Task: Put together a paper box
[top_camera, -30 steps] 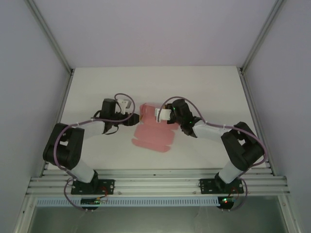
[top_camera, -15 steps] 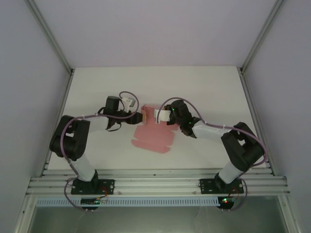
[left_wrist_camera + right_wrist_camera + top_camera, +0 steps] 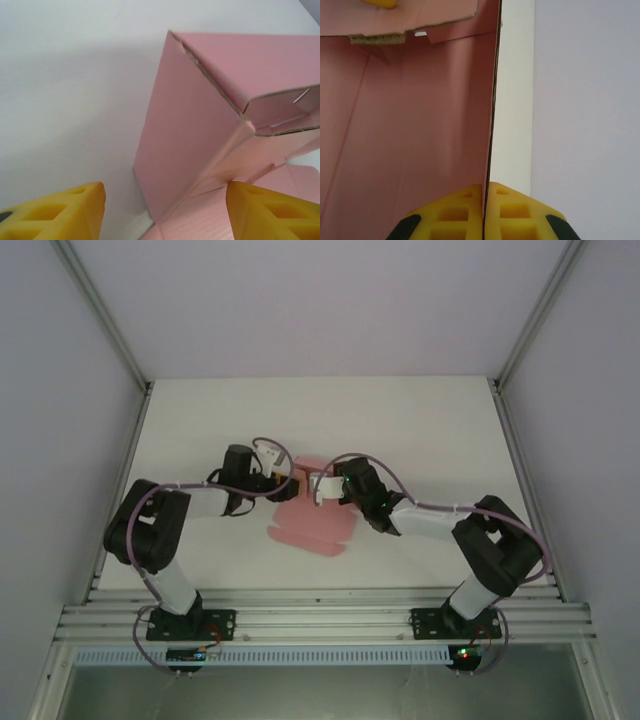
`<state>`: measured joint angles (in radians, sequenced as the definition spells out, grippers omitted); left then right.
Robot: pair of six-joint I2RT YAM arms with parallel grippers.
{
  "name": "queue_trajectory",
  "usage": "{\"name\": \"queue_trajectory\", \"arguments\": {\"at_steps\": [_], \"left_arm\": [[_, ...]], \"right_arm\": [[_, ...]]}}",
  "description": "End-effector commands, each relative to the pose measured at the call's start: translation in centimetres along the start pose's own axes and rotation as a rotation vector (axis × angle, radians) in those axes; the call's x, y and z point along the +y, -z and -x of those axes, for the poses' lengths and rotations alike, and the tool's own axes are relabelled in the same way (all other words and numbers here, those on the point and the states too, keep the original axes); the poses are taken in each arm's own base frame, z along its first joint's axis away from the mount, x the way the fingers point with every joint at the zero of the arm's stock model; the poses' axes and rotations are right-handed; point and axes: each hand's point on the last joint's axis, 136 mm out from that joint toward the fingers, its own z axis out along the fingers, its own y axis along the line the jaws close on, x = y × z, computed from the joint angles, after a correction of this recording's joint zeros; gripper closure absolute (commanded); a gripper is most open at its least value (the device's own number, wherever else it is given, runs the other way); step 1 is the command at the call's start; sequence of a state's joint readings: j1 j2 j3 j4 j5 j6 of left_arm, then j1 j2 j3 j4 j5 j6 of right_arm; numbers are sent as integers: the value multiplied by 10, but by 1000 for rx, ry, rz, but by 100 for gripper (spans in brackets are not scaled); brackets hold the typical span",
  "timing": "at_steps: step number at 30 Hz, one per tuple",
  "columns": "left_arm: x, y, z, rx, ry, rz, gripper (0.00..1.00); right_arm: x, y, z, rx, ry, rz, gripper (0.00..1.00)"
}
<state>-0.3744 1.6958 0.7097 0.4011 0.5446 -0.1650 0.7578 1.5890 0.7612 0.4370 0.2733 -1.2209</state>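
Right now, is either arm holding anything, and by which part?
The right gripper pinches the box by the edge of one panel; the left gripper is open, holding nothing.

We advanced the left gripper (image 3: 287, 484) rightward until it stood just beside the raised left side of the paper box (image 3: 310, 525). We shifted the right gripper (image 3: 316, 487) leftward with the pinched card edge, and the upright part of the box between both grippers narrowed.

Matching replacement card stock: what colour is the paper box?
Plain salmon pink, with no print; the paper box shows best in the left wrist view.
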Motion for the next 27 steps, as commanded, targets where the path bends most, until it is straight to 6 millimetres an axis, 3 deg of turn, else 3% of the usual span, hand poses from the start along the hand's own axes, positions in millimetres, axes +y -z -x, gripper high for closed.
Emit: {"name": "queue_trajectory", "arguments": {"at_steps": [1, 5, 9, 13, 21, 27], "left_arm": [[-2, 11, -2, -30, -38, 28, 35], [-13, 25, 1, -67, -61, -1, 35], [-16, 33, 7, -90, -88, -4, 42], [-17, 29, 8, -74, -103, -23, 49], [-30, 17, 10, -23, -144, -114, 44], [-18, 6, 6, -4, -123, -49, 44]], "right_arm": [[21, 9, -3, 0, 52, 53, 100], [12, 18, -5, -4, 34, -1, 100], [17, 19, -1, -3, 52, -23, 100], [18, 19, 2, -9, 76, -61, 100], [16, 18, 8, -22, 74, -60, 100], [17, 18, 8, -22, 53, -46, 100]]}}
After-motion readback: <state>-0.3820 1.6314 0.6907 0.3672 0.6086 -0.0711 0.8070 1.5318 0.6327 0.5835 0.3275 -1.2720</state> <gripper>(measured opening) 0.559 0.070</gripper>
